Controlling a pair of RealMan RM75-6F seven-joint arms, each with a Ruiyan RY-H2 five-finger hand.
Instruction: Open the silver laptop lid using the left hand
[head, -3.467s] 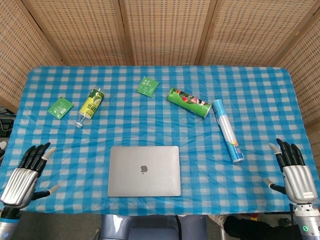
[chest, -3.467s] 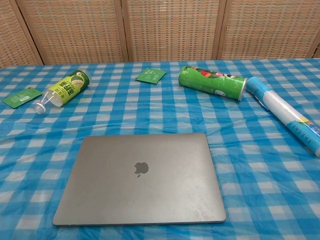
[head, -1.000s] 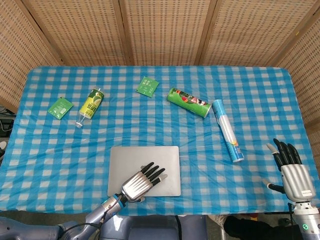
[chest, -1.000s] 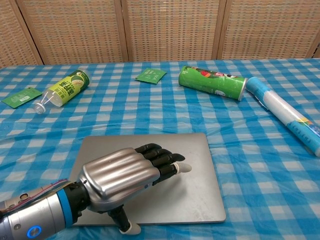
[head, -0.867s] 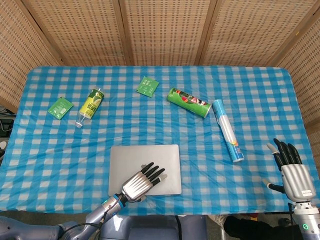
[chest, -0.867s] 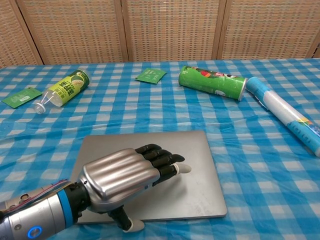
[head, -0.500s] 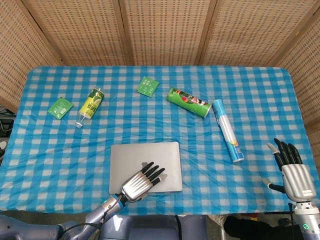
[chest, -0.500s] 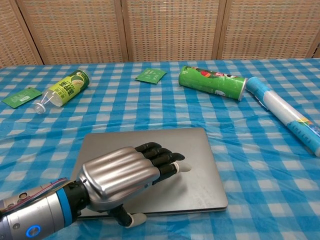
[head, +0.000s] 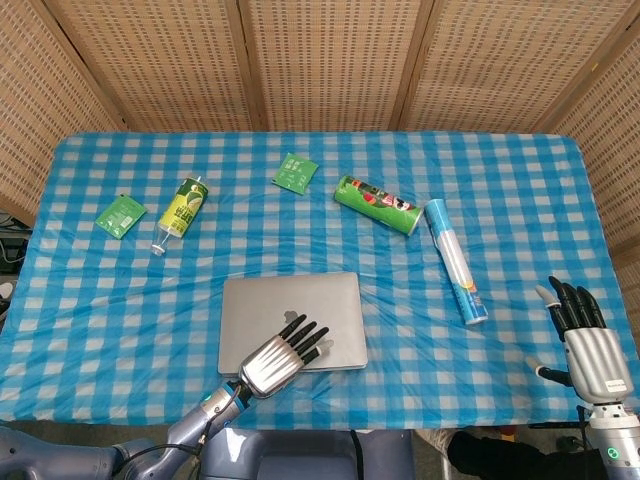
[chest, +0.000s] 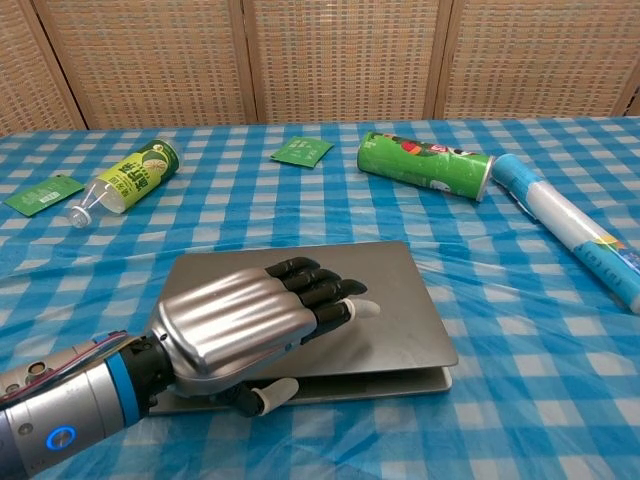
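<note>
The silver laptop (head: 300, 305) (chest: 395, 300) lies near the front middle of the table, its lid lifted a little off the base at the front edge. My left hand (head: 278, 360) (chest: 245, 325) grips that front edge of the lid, fingers lying on top and the thumb underneath. My right hand (head: 590, 345) hovers at the table's right front corner, fingers apart, holding nothing; the chest view does not show it.
A green chip can (head: 377, 204) (chest: 425, 162) and a blue-white tube (head: 456, 260) (chest: 570, 225) lie behind and right of the laptop. A green bottle (head: 182, 212) (chest: 125, 180) and a green sachet (head: 294, 172) (head: 120, 214) lie at the back left, another green sachet at the back middle. Blue checked cloth (head: 520, 200) covers the table.
My left hand came in from the left front corner onto the laptop's front edge and has raised the lid a small way. The right hand has hardly moved.
</note>
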